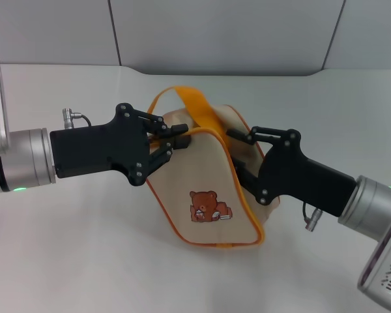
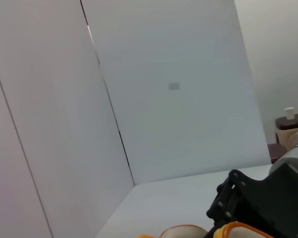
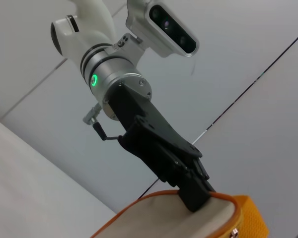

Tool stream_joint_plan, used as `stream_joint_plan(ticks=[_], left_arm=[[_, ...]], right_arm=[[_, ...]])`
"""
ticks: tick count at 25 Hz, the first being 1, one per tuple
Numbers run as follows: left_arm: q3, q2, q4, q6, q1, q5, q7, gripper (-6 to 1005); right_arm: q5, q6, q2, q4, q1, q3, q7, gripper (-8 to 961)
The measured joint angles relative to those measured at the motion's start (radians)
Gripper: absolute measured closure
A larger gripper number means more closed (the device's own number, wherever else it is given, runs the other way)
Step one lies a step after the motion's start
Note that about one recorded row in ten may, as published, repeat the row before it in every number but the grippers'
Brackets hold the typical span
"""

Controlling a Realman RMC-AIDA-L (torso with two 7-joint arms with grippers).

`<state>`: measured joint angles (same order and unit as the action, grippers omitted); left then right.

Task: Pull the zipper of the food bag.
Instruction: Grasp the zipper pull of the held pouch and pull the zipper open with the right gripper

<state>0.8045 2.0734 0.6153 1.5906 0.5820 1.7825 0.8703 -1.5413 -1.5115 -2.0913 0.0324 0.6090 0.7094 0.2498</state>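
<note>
left arm [image 1: 16,163]: silver metal cylinder with a small green light near its underside
left gripper [image 1: 176,142]: matte black flat housing, black linkage fingers, small silver screws at the pivots
left connector [image 1: 70,117]: silver plug with a thin dark cable
right arm [image 1: 375,207]: silver cylinder, pale housing with vent slots
right gripper [image 1: 238,153]: black angular body, screw-studded linkages
left wrist camera [image 3: 169,27]: grey-white housing, three dark lenses

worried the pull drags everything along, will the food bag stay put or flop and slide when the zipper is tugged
The food bag is soft canvas that probably buckles rather than resisting. It looks light, so it could slide on the table. The left gripper and right gripper at opposite ends should steady it.
</note>
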Motion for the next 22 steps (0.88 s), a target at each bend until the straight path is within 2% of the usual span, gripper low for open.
stream_joint_plan(ticks=[6,15,17,22], left_arm=[[-0.004,-0.002,-0.006,-0.001,0.002,0.000,0.000,915],[0.002,0.001,-0.019,0.005,0.009,0.000,-0.001,915],[0.002,0.001,-0.019,0.006,0.009,0.000,-0.001,915],[0.002,0.001,-0.019,0.006,0.010,0.000,-0.001,915]], right_arm=[[0.000,-0.035,0.003,0.014,-0.025,0.000,-0.064,626],[0.004,-0.032,-0.001,-0.007,0.004,-0.006,-0.131,626],[0.003,-0.024,-0.001,-0.014,0.009,-0.005,-0.131,648],[-0.003,-0.007,-0.001,-0.028,0.020,0.001,-0.132,781]])
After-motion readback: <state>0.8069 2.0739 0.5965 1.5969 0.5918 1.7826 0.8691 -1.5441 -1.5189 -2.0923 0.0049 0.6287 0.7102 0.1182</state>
